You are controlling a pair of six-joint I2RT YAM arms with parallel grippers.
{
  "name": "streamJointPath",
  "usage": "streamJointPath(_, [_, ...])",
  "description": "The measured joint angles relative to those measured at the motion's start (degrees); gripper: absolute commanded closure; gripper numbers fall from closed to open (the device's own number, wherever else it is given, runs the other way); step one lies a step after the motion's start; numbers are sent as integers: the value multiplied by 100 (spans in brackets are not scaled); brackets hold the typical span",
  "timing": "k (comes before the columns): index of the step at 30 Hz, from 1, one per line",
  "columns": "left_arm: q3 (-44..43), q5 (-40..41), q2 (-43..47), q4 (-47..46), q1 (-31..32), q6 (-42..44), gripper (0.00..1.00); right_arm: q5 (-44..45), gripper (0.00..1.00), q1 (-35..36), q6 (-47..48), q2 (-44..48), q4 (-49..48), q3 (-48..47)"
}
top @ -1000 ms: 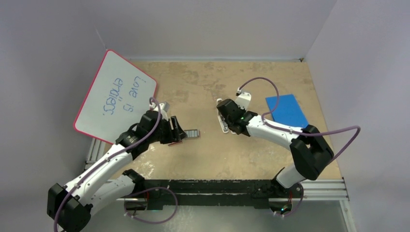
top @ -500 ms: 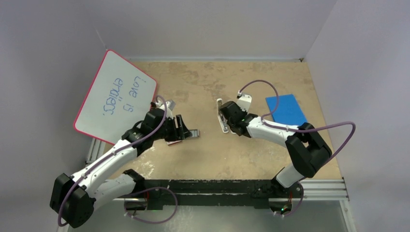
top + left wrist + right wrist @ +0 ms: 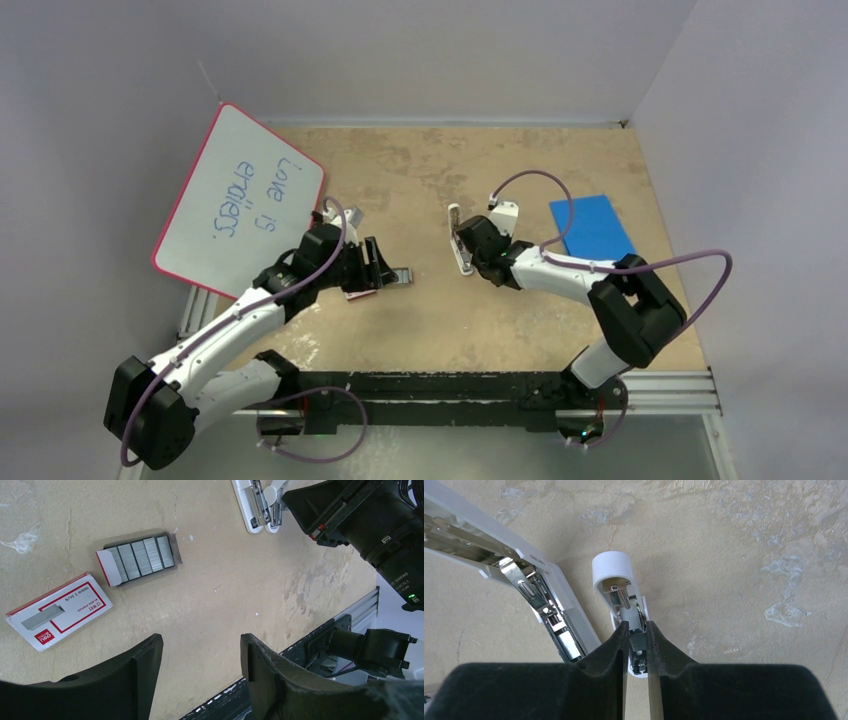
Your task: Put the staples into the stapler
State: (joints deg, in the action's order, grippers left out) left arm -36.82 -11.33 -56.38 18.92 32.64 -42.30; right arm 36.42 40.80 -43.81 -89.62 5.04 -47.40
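Two grippers are showing different states. From the left wrist we are holding our left gripper [image 3: 200, 642] wide open above the tan table [image 3: 210, 595], its dark fingers [image 3: 142, 672] filling the bottom of the frame with nothing between them. The staples [image 3: 140, 557] are lying flat in the upper left of that frame, several grey strips side by side in a shallow tray (a red-edged white flap is sticking out at its left end). We are seeing the red-and-white box [image 3: 59, 611] lying below and left of them, apart from the tray. The stapler [image 3: 245, 505] is lying at the top edge, right of centre, well apart from the staples, with the right arm's dark body just beside it.

From the right wrist, we are pinching our right gripper [image 3: 636, 630] down to a narrow gap on the lower end of the short white piece [image 3: 613, 567] at centre frame. The stapler's long bar is stretching toward the upper left, its metal channel facing up. In the top view, a whiteboard [image 3: 240, 200] is sitting at left and a blue sheet [image 3: 592, 228] is lying at right.
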Motion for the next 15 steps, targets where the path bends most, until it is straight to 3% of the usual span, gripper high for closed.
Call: streamJointPath(15, [0,0,-13,0,0,-9,42,-173,82,0,229,212,-275,94])
